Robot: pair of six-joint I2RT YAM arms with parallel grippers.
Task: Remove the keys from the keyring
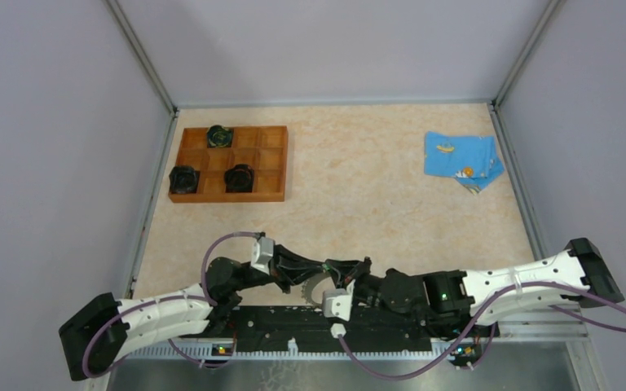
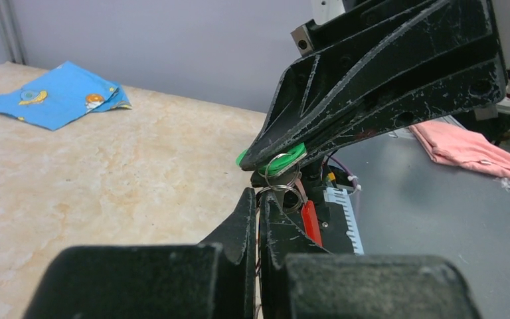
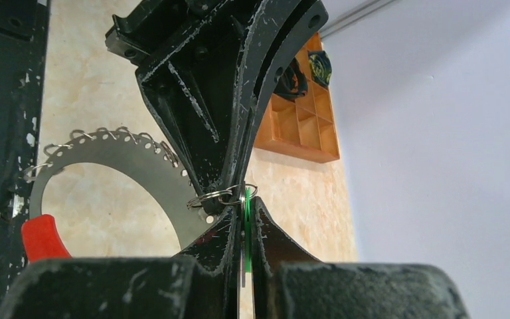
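Both grippers pinching at the key, right by the near table edge

The right gripper (image 3: 246, 214) is clamping the green-headed key (image 2: 285, 161) edge-on, while the left gripper (image 3: 229, 188) is squeezing shut on the small split ring (image 3: 211, 197) the key's hanging from. My guess is one's anchoring so the other can work the key round the coil. The big grey keyring (image 3: 106, 156) with its red section (image 3: 40, 238) is sitting just behind the fingers. I'm not spotting any brand or readable writing, and the blue cloth (image 1: 460, 159) is only showing cartoon prints.
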